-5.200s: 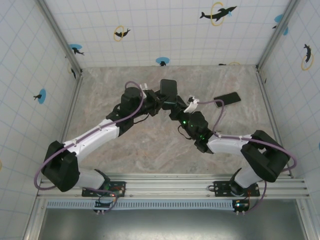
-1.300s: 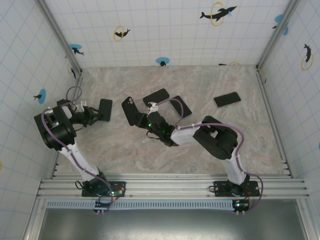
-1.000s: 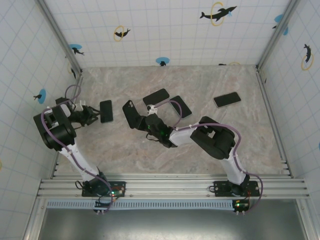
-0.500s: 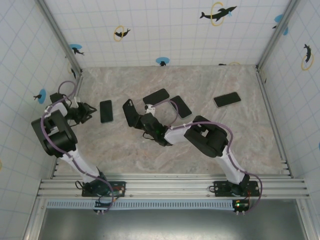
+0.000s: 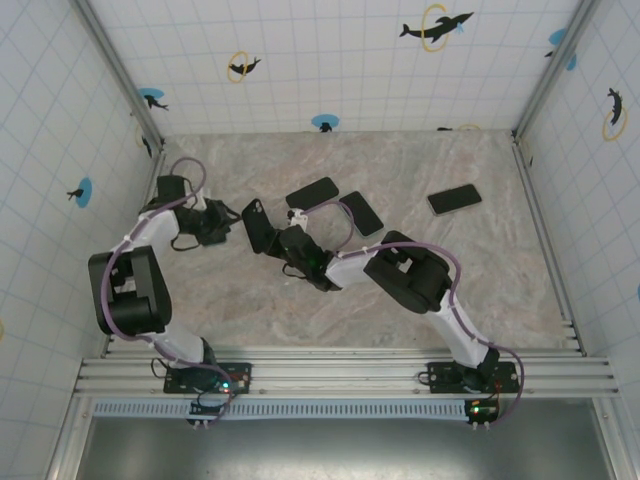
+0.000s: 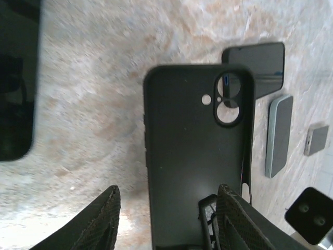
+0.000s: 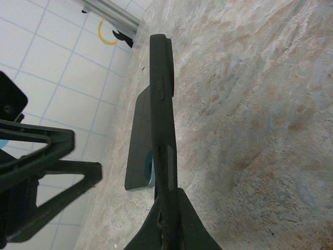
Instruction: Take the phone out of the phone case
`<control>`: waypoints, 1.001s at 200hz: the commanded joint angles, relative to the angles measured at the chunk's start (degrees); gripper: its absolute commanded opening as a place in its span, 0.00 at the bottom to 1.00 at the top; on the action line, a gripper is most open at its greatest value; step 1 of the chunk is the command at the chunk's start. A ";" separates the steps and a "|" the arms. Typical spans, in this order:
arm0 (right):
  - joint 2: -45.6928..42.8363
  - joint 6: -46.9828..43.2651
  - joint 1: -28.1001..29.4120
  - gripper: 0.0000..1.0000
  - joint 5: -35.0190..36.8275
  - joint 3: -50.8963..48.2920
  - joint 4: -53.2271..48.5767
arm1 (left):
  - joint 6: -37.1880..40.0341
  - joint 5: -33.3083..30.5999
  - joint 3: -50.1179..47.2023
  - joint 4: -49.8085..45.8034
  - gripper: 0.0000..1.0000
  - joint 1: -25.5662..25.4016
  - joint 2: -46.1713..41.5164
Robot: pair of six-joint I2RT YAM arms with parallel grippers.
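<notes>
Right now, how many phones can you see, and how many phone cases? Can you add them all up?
Phones lying on the table: 4
Phone case, held up on its edge: 1
Total: 5

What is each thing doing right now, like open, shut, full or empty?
Left claw, open, holding nothing.
Right claw, shut on the phone case.
Phone case, empty, held up on edge.
Phone beside left claw, out, lying flat.
Three other phones, lying flat.
</notes>
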 commanded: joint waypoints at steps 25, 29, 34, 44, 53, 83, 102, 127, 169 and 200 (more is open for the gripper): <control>-0.76 2.59 -0.73 0.02 -0.78 1.87 4.98 | -2.35 -8.63 -0.71 0.18 0.45 -5.77 0.16; -0.85 2.80 -0.75 0.02 -0.87 1.78 5.24 | -2.32 -9.22 -0.61 0.12 0.44 -5.82 0.24; -0.95 3.07 -0.83 0.02 -0.90 1.70 5.53 | -2.27 -9.84 -0.48 -0.16 0.42 -6.10 0.55; -1.16 3.24 -0.88 0.02 -1.07 1.48 6.41 | -1.89 -10.41 0.06 -0.88 0.39 -6.28 1.28; -1.36 3.33 -1.02 0.02 -1.11 1.44 6.75 | -1.27 -10.95 0.67 -1.53 0.37 -6.56 1.98; -1.90 4.49 -1.19 0.02 -1.40 0.60 8.73 | -0.62 -11.09 2.37 -1.92 0.30 -7.80 3.89; -1.92 4.84 -1.19 0.02 -1.66 0.36 9.59 | -0.68 -10.60 3.43 -1.59 0.19 -8.28 4.80; -1.88 4.78 -1.25 0.02 -1.96 0.33 9.35 | -0.29 -10.40 4.42 -1.61 0.00 -8.52 5.18; -1.10 4.64 -1.30 0.16 -2.94 0.38 9.55 | 2.74 -13.01 7.20 -4.27 0.00 -8.47 5.96; -2.10 2.28 -2.28 0.52 -5.31 -1.02 9.44 | 7.29 -21.90 10.95 -8.02 0.00 -8.36 7.13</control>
